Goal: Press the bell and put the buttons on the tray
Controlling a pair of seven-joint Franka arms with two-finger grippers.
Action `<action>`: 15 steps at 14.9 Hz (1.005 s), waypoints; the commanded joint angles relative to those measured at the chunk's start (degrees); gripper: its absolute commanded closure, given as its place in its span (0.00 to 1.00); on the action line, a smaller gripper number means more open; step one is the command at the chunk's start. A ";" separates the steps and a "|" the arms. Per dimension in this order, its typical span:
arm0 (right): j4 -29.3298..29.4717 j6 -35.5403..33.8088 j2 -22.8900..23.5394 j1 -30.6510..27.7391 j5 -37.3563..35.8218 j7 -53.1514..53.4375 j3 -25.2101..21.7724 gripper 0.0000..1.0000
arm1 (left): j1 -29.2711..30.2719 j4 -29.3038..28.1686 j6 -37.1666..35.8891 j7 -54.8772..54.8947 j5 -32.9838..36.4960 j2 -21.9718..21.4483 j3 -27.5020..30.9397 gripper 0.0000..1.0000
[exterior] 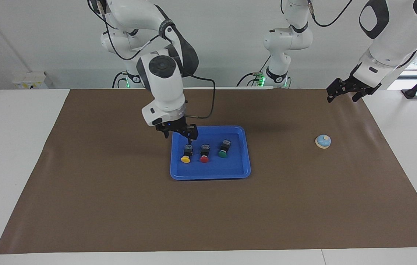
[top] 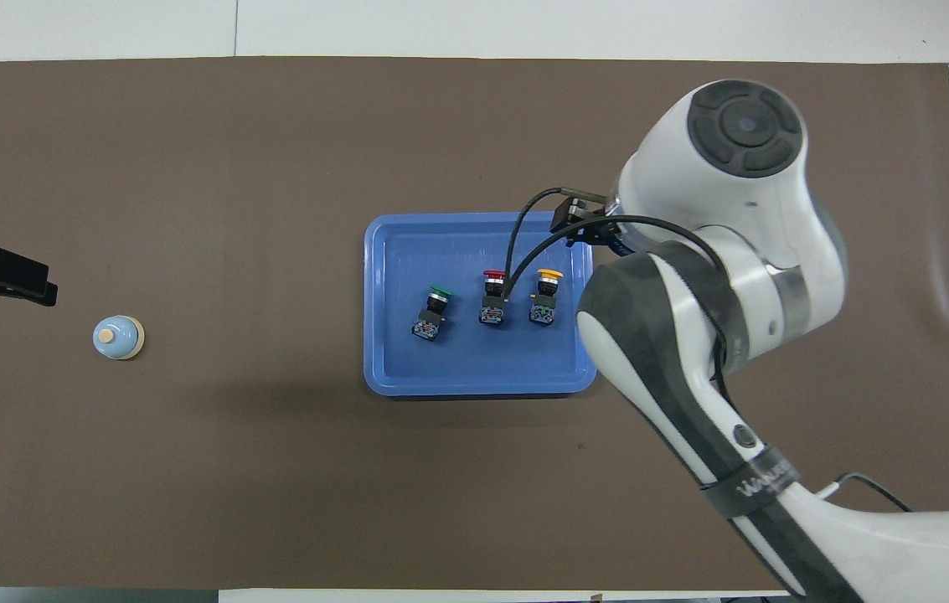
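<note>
The blue tray (exterior: 210, 175) lies mid-table and also shows in the overhead view (top: 474, 383). In it lie the yellow button (exterior: 186, 154), the red button (exterior: 204, 154) and the green button (exterior: 224, 149) in a row, on their sides; they also show in the overhead view as yellow (top: 544, 297), red (top: 492, 298) and green (top: 434, 312). My right gripper (exterior: 178, 137) is open and empty, well above the tray's rim beside the yellow button. The bell (exterior: 323, 141) stands on the mat toward the left arm's end (top: 118, 337). My left gripper (exterior: 344, 94) waits raised, over the mat near the bell.
A brown mat (exterior: 120, 206) covers most of the white table. The right arm's wrist and forearm (top: 717, 276) hang over the tray's end and partly hide the right gripper in the overhead view.
</note>
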 commanded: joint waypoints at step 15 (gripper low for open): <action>-2.09 -17.95 -15.45 -19.65 0.41 -28.00 1.49 0.00 | -0.40 -0.34 -0.05 -0.83 -0.56 -0.34 0.29 0.00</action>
